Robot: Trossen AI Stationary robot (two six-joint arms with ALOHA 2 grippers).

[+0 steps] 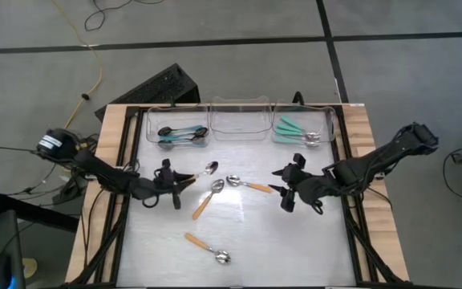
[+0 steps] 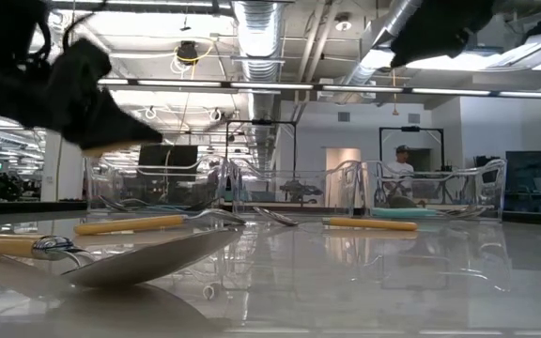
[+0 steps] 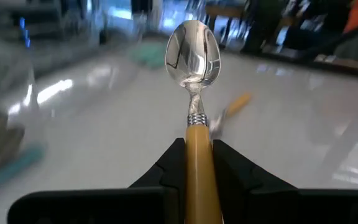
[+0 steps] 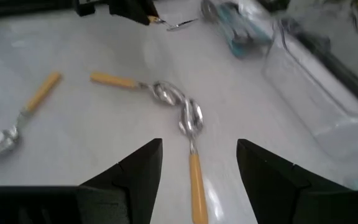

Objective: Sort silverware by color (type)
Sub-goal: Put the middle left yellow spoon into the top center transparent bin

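Observation:
My left gripper (image 1: 184,180) sits left of the table's middle, shut on a spoon with an orange handle and a silver bowl (image 1: 211,168). My right gripper (image 1: 284,193) is open right of the middle. In the right wrist view its fingers (image 4: 143,169) stand either side of another orange-handled spoon (image 4: 193,163) that lies flat on the table, and they do not touch it. Two more orange-handled spoons lie flat: one (image 1: 207,199) at the middle, one (image 1: 207,247) toward the near edge. Blue-handled spoons (image 1: 181,135) lie in the left bin, teal-handled ones (image 1: 298,131) in the right bin. My left gripper pinches the spoon's orange handle (image 3: 199,152) between its two fingers (image 3: 171,163). The fingers lie along the spoon, coming level from the table's left. The silver bowl (image 3: 193,48) sticks out ahead of the fingertips toward the right. The spoon is lifted clear of the table.
Three clear bins stand in a row at the far edge; the middle one (image 1: 239,122) holds nothing. Wooden rails (image 1: 111,160) border the table's sides. A person (image 2: 400,169) sits in the room behind the bins.

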